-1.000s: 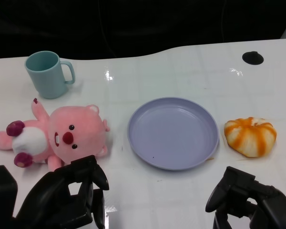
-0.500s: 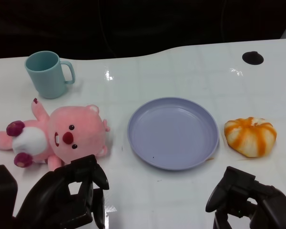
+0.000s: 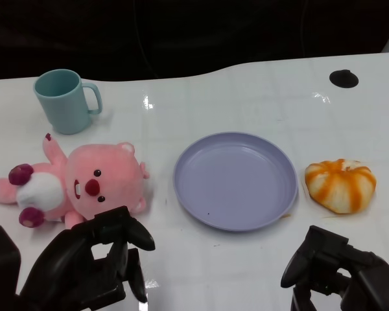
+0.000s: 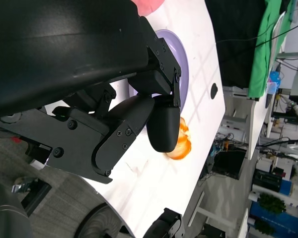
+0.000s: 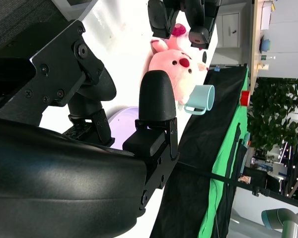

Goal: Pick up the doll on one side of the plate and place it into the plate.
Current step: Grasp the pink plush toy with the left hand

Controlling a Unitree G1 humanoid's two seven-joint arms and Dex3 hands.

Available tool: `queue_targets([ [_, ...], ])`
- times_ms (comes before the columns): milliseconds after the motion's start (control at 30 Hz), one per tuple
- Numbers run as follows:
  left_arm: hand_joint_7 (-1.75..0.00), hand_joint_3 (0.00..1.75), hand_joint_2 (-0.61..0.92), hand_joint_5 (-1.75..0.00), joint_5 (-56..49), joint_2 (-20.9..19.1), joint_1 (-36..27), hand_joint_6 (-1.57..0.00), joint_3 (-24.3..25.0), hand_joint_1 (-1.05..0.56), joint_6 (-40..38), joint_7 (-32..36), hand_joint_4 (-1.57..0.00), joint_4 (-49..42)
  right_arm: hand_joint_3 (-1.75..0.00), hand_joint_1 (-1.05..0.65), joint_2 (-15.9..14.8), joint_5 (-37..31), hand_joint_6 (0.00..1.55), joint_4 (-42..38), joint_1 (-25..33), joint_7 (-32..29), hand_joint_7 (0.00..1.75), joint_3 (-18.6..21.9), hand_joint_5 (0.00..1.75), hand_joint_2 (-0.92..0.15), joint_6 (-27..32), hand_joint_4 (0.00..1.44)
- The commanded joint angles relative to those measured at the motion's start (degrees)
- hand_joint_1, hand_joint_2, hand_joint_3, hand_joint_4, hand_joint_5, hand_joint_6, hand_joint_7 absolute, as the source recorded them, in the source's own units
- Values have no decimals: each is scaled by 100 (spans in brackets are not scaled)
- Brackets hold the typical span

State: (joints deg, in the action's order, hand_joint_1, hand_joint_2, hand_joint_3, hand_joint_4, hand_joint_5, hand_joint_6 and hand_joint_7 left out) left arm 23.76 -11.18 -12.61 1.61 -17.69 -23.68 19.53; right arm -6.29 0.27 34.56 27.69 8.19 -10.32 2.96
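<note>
**White surface, doll not yet picked up**

White surface runs under everything, with a dark backdrop behind its far edge. From where I stand the task looks to be at its opening step: the reach for the doll. The pink plush doll lies on its back to the left of the lavender plate, near it but not touching, and the plate holds nothing.

The left hand hovers just in front of the doll, its fingers apart and curved, holding nothing. The right hand sits low at the near edge on the other side, also holding nothing, its fingers bent but apart as far as I can tell (the wrist views mostly show black shell).

Next, I'd judge, the left hand needs to go forward over the doll's head or body, close on the soft plush, lift, and carry it right to the plate.

Counting: one doll, one plate, one teal mug, one orange-and-white squishy bun, one small black disc, two hands.
</note>
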Motion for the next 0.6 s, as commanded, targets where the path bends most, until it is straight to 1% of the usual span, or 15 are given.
queue_targets([
  [33,-73,104,47,-123,-28,26,-72,-73,100,-25,242,47,-68,138,-136,10,-37,-10,59,18,3,-20,153,56,175,-43,-10,67],
  [67,-68,100,49,-120,-25,45,-78,-74,115,-26,283,52,-68,159,-136,10,-39,3,59,10,-1,-9,153,59,175,-43,-20,67],
  [200,-35,67,66,-96,-21,94,-73,-75,174,-26,492,23,-63,185,-136,10,-44,-9,60,-9,-13,-5,154,64,175,-42,-44,68],
  [267,-26,60,70,-91,4,106,-58,-74,199,-26,603,-30,-61,156,-136,10,-44,-14,60,-7,-14,-8,153,66,175,-42,-43,68],
  [300,-22,53,73,-89,22,107,-47,-73,217,-28,660,-54,-59,140,-136,10,-43,-13,60,-9,-16,-8,153,67,175,-42,-44,68],
  [367,-11,30,85,-81,-25,80,-19,-71,247,-36,856,-109,-55,101,-136,11,-42,-6,60,-21,-21,-1,153,67,175,-43,-57,67],
  [400,-7,22,89,-79,-59,66,-10,-69,253,-39,938,-126,-53,84,-136,11,-43,-6,60,-26,-23,1,153,65,175,-43,-62,67],
  [467,-4,18,91,-77,-143,25,19,-66,276,-43,1133,-159,-48,48,-136,11,-40,2,60,-25,-20,5,153,58,175,-43,-68,67],
  [600,0,17,92,-73,-175,-46,102,-57,372,-50,1418,-226,-38,-21,-136,10,-33,0,60,-29,-10,5,153,45,175,-42,-107,67],
])
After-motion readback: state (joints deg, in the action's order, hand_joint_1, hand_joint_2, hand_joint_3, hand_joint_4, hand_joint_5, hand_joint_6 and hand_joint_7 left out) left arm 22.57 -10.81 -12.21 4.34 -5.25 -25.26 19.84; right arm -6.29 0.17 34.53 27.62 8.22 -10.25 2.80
